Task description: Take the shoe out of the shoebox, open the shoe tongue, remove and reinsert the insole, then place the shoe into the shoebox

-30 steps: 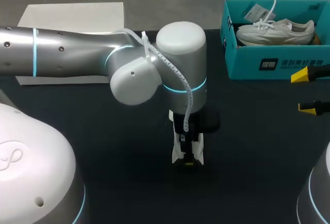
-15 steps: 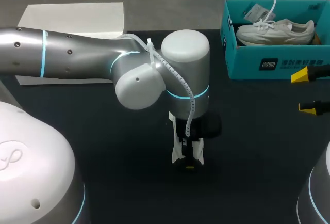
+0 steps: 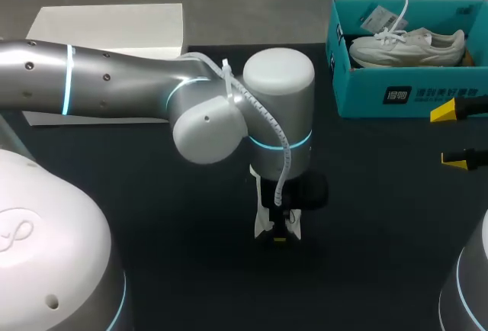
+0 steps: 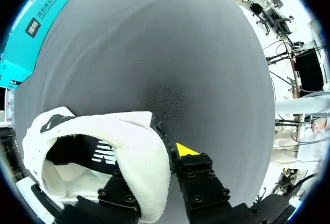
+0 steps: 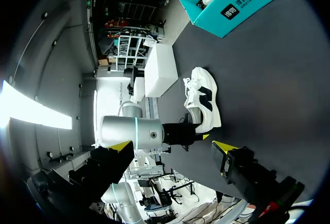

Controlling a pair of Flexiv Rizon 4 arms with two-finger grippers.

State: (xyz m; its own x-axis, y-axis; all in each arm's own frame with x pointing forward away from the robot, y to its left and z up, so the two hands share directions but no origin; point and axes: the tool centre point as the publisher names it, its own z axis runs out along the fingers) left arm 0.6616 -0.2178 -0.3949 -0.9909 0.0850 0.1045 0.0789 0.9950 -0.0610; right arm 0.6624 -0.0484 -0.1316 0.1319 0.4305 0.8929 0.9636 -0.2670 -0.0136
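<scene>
Shoe on the table, its heel collar clamped by the left gripper.
From above, the left arm hides most of the shoe, and one finger is buried inside it. The right gripper stands spread beside the shoebox, well apart from the shoe.

- From overhead, the left arm covers most of the shoe.
- The shoe's collar hides one fingertip of the left hand.
- The shoebox runs past the picture's edge.
</scene>
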